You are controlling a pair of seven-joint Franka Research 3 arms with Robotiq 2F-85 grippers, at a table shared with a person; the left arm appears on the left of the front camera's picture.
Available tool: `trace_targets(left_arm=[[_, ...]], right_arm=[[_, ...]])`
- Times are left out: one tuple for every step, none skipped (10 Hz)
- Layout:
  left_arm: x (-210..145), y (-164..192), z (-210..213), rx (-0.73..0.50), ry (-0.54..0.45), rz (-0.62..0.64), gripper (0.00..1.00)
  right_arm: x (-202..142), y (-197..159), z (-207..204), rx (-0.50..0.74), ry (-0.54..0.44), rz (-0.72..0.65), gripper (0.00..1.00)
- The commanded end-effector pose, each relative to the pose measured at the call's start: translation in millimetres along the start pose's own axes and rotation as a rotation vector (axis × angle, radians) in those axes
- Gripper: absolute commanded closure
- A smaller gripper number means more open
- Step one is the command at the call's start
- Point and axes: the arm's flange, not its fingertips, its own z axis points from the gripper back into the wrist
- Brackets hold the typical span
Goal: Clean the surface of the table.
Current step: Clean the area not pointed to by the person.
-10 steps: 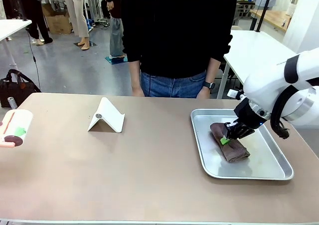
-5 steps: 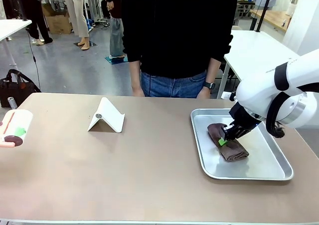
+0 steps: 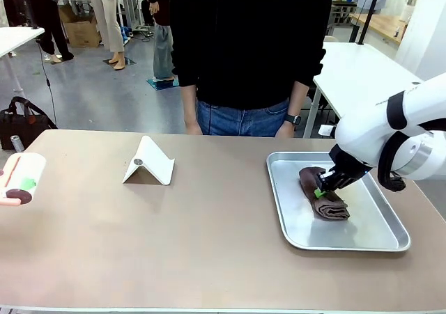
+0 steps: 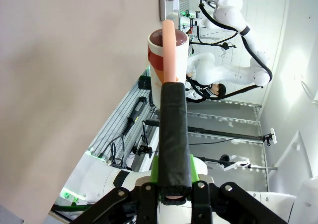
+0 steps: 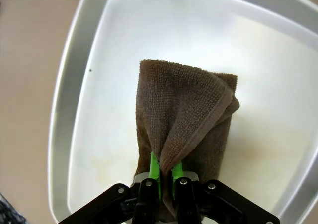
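So the counter [image 3: 209,251] was this wide taupe-brown top running across the whole front view, mostly bare. Over on the robot's right side of it sat a shiny metal tray [image 3: 369,220], and a brown cloth [image 3: 327,206] lay bunched up inside the tray, toward its left half.

The right tool [image 3: 322,191] was down in the tray and clenched on the cloth. From the right wrist cam you could see it properly: the tool [image 5: 165,177] had a fold of the cloth [image 5: 184,110] pinched tight between the green pads [image 5: 154,170], with the rest of the terry fabric spreading away from the fingers over the tray's pale bottom [image 5: 109,134]. I couldn't tell if the far end was lifted or lying flat.

The left tool [image 4: 174,179] was clamped shut too, on the black handle [image 4: 174,129] of a roller [image 4: 169,50], with a pink stem running from the handle up to a white head with a red band. In the front view the roller [image 3: 19,178] poked in at the far left edge, over the counter's left end. Whether it touched the top, no idea.

A white folded stand [image 3: 148,162] stood on the counter left of middle, well apart from the tray. A person [image 3: 244,49] in a black top and jeans stood at the far side, hands hanging down by the edge.
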Motion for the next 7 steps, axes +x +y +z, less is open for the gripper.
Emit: trace_targets(left_arm=[[0, -6, 0, -0.021, -0.014, 0.005, 0.78], [0, -6, 0, -0.021, -0.014, 0.005, 0.78], [0, -6, 0, -0.021, -0.014, 0.005, 0.78], [0, -6, 0, -0.021, -0.014, 0.005, 0.78], [0, -6, 0, -0.021, -0.014, 0.005, 0.78], [0, -6, 0, -0.021, -0.014, 0.005, 0.78], [0, -6, 0, -0.021, -0.014, 0.005, 0.78]], right_arm=[[-2, -18, 10, -0.045, -0.041, -0.056, 0.89], [-3, -24, 18, -0.042, -0.062, -0.074, 0.89], [-6, -30, 25, -0.05, -0.075, -0.092, 0.89], [-8, -40, 35, -0.06, -0.087, -0.111, 0.89], [-13, -49, 46, -0.063, -0.1, -0.134, 0.89], [-15, -56, 50, -0.067, -0.105, -0.15, 0.89], [-17, -61, 55, -0.068, -0.112, -0.163, 0.89]])
